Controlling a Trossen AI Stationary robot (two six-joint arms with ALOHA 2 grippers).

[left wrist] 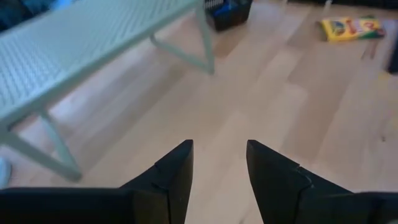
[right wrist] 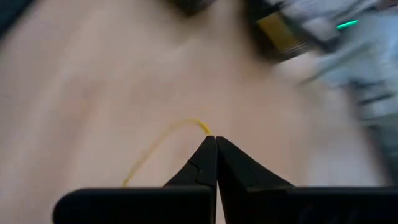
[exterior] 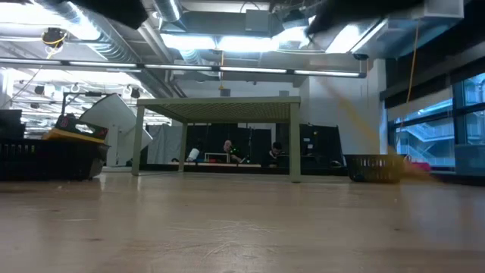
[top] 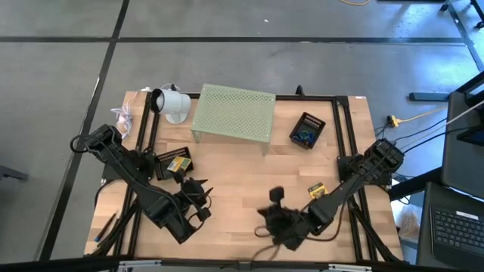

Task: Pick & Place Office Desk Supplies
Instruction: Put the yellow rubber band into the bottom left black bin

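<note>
Two dark, wedge-shaped fingers of the right gripper (right wrist: 215,142) meet tip to tip in the right wrist view, pinching one end of a thin yellow rubber-band loop (right wrist: 163,144) that trails as a fine curved line over the blurred pale wood. From above, this gripper (top: 276,198) hangs over the near middle of the wooden table (top: 234,177), whose light planks show a faint lengthwise grain inside a black frame. Left of it, the left gripper (top: 203,198) hovers with its matte black fingers (left wrist: 177,168) a narrow gap apart, holding nothing. A small yellow-green card box (top: 316,190) lies flat near the right arm; a second one (top: 177,164) sits in a black tray by the left arm. At the far edge stands a pale green perforated metal riser (top: 233,112) on thin legs, with a white cup-shaped object (top: 171,103) on its left and a small black mesh basket (top: 307,130) holding blue items on its right. Beyond the table, the low view shows bright ceiling lights, exposed ducts and large windows.
</note>
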